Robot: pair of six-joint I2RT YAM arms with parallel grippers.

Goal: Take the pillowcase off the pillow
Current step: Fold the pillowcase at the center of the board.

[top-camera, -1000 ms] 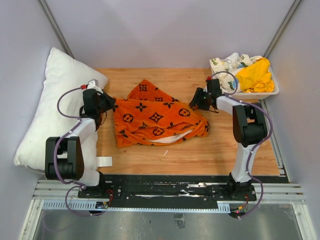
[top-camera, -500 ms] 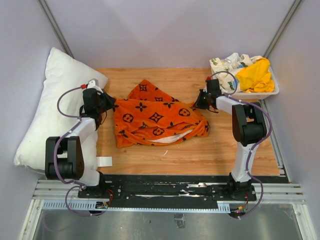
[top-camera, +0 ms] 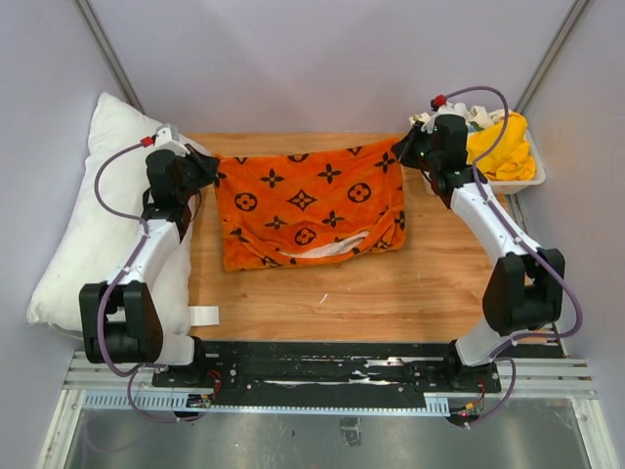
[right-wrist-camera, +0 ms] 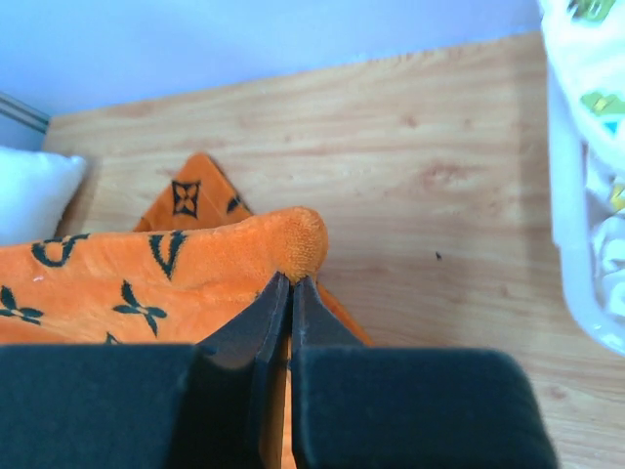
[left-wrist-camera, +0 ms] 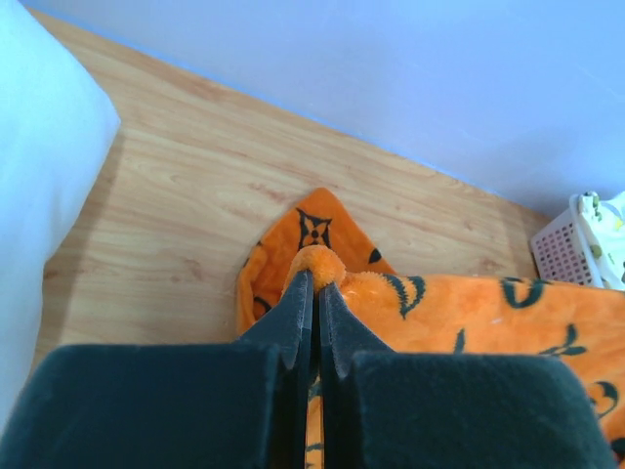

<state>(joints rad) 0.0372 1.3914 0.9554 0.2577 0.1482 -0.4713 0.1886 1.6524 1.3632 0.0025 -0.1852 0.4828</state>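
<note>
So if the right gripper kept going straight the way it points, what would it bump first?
The right gripper pinches the pillowcase corner, so that comes first. Past that, probably the wooden table, then the back wall, though depth is unclear.

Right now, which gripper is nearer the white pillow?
Left. The left gripper, shut on one far corner of the pillowcase, sits right beside the pillow. The right gripper pinches the other far corner, across the table next to the basket.
</note>
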